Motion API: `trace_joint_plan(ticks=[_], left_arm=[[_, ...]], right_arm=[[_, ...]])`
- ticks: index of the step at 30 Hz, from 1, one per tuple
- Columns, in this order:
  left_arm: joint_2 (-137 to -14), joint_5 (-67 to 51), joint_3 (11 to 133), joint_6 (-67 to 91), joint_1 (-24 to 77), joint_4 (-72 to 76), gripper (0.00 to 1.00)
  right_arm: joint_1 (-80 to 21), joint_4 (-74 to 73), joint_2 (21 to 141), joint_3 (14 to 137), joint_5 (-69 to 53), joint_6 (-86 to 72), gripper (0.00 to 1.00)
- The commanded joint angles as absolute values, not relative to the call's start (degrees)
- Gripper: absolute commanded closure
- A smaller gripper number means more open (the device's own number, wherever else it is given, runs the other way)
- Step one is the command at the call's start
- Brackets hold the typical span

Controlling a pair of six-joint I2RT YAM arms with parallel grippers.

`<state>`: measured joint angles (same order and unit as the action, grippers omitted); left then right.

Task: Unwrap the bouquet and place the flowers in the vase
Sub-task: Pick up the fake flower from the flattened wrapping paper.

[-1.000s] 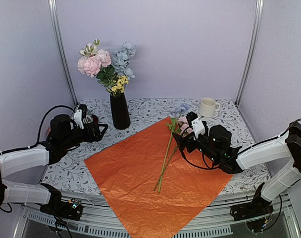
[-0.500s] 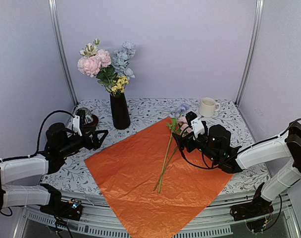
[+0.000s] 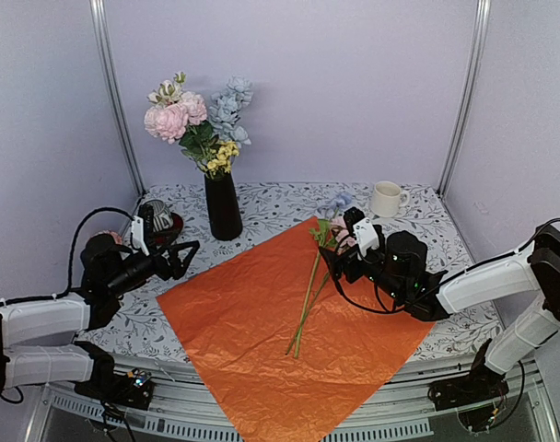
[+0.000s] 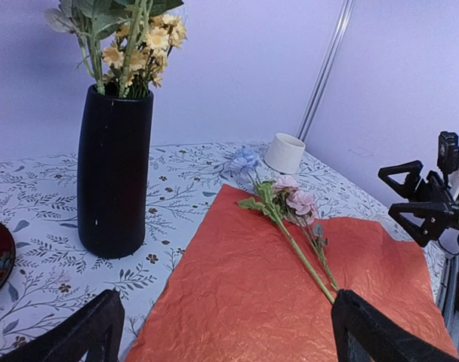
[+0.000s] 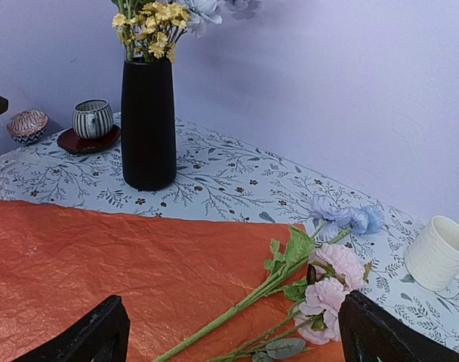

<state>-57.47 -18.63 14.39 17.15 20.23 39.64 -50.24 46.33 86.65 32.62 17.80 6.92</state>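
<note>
The bouquet lies unwrapped: its orange sheet (image 3: 262, 318) is spread flat on the table. Two loose flowers (image 3: 308, 295) rest on the sheet, with pink and pale blue heads (image 5: 331, 275) toward the far right. The tall black vase (image 3: 223, 205) stands at the back left and holds several blooms (image 3: 195, 118). My right gripper (image 3: 332, 267) hovers open just right of the loose stems (image 5: 237, 305), apart from them. At the sheet's left corner my left gripper (image 3: 186, 253) hangs open over the table, empty, facing the vase (image 4: 112, 173) and the sheet (image 4: 252, 302).
A white mug (image 3: 386, 198) stands at the back right, close behind the flower heads. A striped cup on a red saucer (image 5: 92, 121) and a small patterned bowl (image 5: 27, 124) sit left of the vase. Purple walls enclose the floral-print table (image 3: 280, 198).
The left arm has shifted slightly and its gripper has turned a little near the sheet's left corner. The right gripper has stayed in place by the stems. Flowers and sheet lie unmoved.
</note>
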Motion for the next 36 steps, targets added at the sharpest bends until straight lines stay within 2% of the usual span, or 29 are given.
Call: trace_joint_plan(ticks=[1,30,33,36], left_arm=[[-55.8,-18.6,13.0,16.4,19.9,41.7,0.02],[-55.2,-18.1,12.5,17.2,19.9,42.0,0.02],[-55.5,-16.9,12.6,18.5,19.9,41.6,0.02],[-55.4,-13.6,12.9,20.2,19.9,39.5,0.02]], right_arm=[[-50.3,45.7,87.4,34.2,17.6,7.0,0.01],[-50.3,44.7,87.5,34.6,19.1,5.9,0.01],[-50.3,43.3,87.6,35.0,19.7,2.7,0.01],[-50.3,33.2,88.2,38.6,22.6,-7.6,0.01]])
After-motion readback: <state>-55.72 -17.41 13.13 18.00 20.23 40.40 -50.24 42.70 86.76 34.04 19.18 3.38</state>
